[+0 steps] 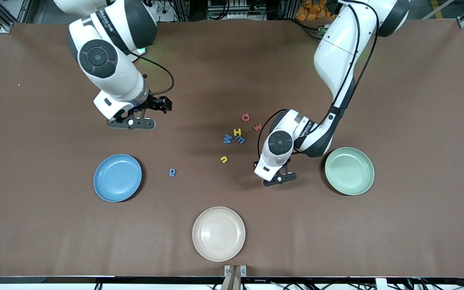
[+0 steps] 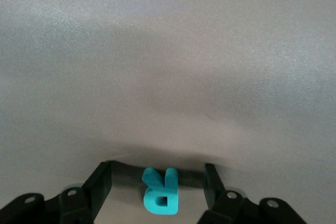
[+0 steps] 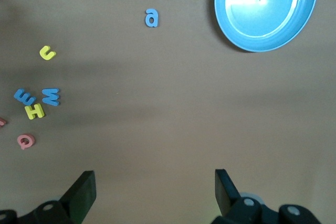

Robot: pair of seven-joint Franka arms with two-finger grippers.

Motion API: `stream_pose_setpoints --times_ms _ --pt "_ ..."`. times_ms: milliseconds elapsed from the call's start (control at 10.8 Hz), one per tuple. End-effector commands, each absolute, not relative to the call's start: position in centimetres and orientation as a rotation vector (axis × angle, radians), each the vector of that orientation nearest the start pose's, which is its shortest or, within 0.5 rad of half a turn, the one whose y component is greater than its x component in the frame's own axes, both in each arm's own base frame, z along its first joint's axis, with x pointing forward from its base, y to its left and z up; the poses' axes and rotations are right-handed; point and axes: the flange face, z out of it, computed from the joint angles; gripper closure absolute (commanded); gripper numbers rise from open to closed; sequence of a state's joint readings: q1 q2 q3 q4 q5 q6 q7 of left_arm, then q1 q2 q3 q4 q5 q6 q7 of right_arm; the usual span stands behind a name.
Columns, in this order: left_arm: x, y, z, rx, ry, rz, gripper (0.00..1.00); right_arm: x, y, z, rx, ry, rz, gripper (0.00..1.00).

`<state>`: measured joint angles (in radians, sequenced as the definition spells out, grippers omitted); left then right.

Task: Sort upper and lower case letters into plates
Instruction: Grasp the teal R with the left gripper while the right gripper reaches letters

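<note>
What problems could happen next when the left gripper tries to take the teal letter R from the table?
1. The left gripper is low around the teal letter R with gaps on both sides; the thin letter may slip or tilt if the fingers close off-centre.
2. The green plate is close beside that arm; a careless lift could bump it.
3. The right gripper hovers open; if it moves to the letter cluster near the left arm, the two could collide.

Teal R (image 2: 160,191) hidden under left gripper (image 1: 279,179) in front view; one red letter (image 3: 1,122) cut off by right wrist view edge.
</note>
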<state>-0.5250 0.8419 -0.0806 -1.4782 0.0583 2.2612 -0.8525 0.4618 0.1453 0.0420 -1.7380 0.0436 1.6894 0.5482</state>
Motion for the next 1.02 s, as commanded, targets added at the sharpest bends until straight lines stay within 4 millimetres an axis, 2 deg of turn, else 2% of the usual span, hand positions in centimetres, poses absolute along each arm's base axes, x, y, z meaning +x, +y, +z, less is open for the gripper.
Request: stream_pose_setpoints --times_ms 0,93,278,464,556,835,927 --pt "58.2 -39.6 17.1 -3.069 -0.417 0.06 0.26 50.3 29.3 47.3 -3.175 0.121 0.312 0.0" --pt "58.1 -39.6 17.5 -3.07 -0.419 0.058 0.36 50.1 29.8 47.3 -3.176 0.148 0.306 0.0" --pt "57.8 -39.8 17.6 -3.065 -0.455 0.061 0.63 49.7 31.4 46.9 -3.179 0.188 0.297 0.0" --pt "57.4 -40.4 18.0 -3.069 -0.452 0.056 0.9 50.2 32.2 46.3 -3.172 0.18 0.273 0.0" --pt "57.5 -40.3 18.1 -3.068 -0.448 0.05 1.0 50.5 32.4 46.0 -3.167 0.181 0.258 0.0" --pt "58.6 -39.9 21.7 -3.098 -0.435 -0.006 1.0 50.2 34.2 43.7 -3.192 0.165 0.259 0.0" --pt "59.4 -39.1 24.0 -3.114 -0.408 -0.039 1.0 50.0 35.0 43.0 -3.197 0.184 0.257 0.0"
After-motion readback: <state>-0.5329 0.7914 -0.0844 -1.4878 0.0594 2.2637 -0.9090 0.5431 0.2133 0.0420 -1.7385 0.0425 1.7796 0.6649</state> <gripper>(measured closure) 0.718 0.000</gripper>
